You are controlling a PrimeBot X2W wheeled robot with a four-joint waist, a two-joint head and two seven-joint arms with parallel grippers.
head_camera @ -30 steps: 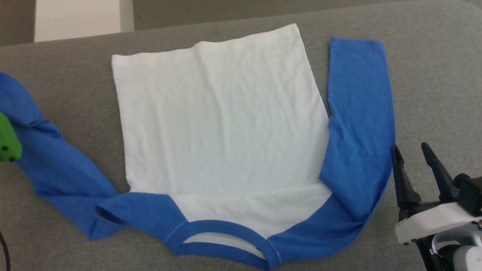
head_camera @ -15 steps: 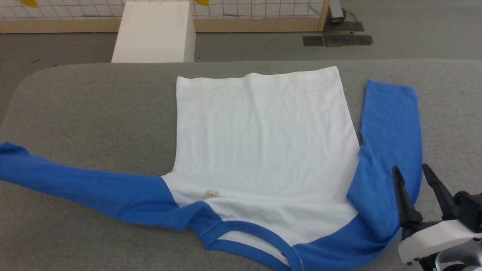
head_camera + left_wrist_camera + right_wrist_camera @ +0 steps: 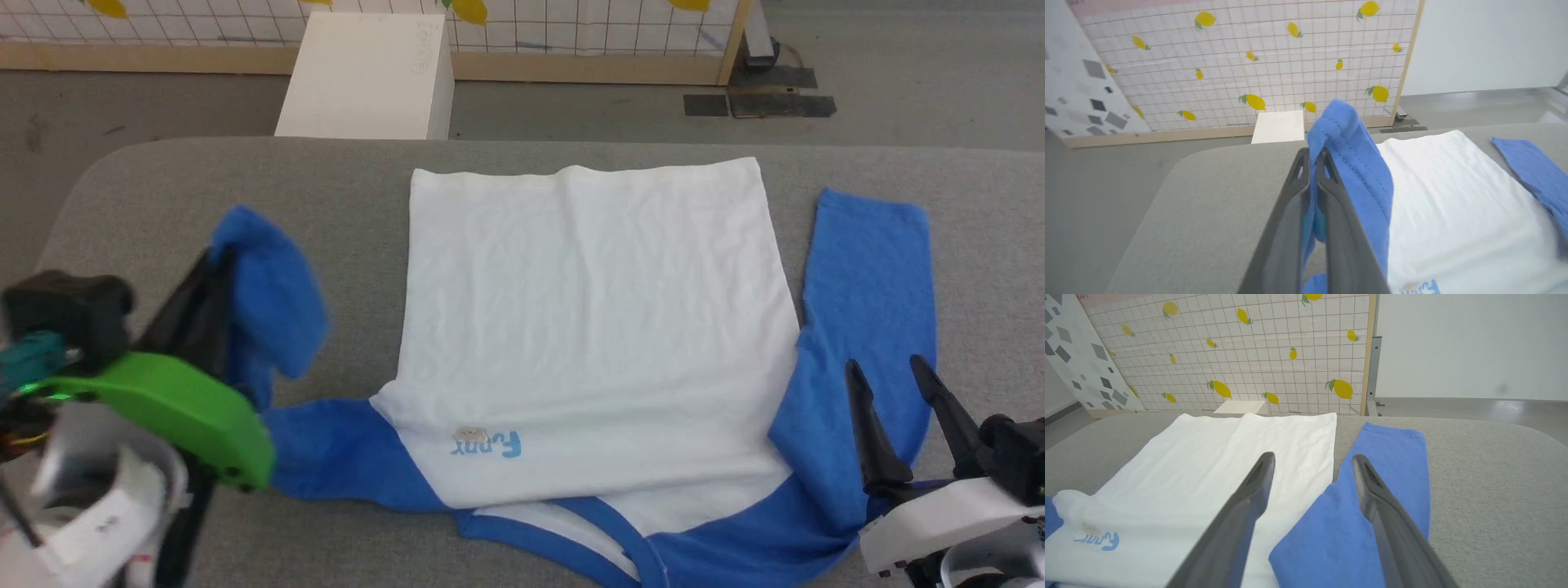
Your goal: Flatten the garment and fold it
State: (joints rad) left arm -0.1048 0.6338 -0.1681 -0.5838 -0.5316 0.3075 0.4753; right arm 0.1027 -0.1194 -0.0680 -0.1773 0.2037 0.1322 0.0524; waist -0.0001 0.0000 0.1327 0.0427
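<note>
The garment (image 3: 588,327) lies flat on the grey table (image 3: 204,188), white body spread, blue neckband at the near edge, a small blue "Funny" print (image 3: 488,446) near the collar. My left gripper (image 3: 214,263) is shut on the cuff end of the left blue sleeve (image 3: 273,302) and holds it raised above the table, left of the body; in the left wrist view the sleeve (image 3: 1355,163) drapes over the closed fingers of that gripper (image 3: 1312,153). The right sleeve (image 3: 873,278) lies straight beside the body. My right gripper (image 3: 886,367) hovers open over its shoulder end, also seen as the gripper (image 3: 1313,458) above the sleeve (image 3: 1384,473).
A white box (image 3: 367,73) stands on the floor beyond the table's far edge. Behind it runs a lemon-patterned grid panel (image 3: 571,24) in a wooden frame. Dark plates (image 3: 759,102) lie on the floor at the back right. The table's left corner is rounded.
The head camera has shifted. The left sleeve, stretched out flat to the left before, is now lifted by its cuff and carried in toward the body. The right gripper has moved a little up and sideways, still open.
</note>
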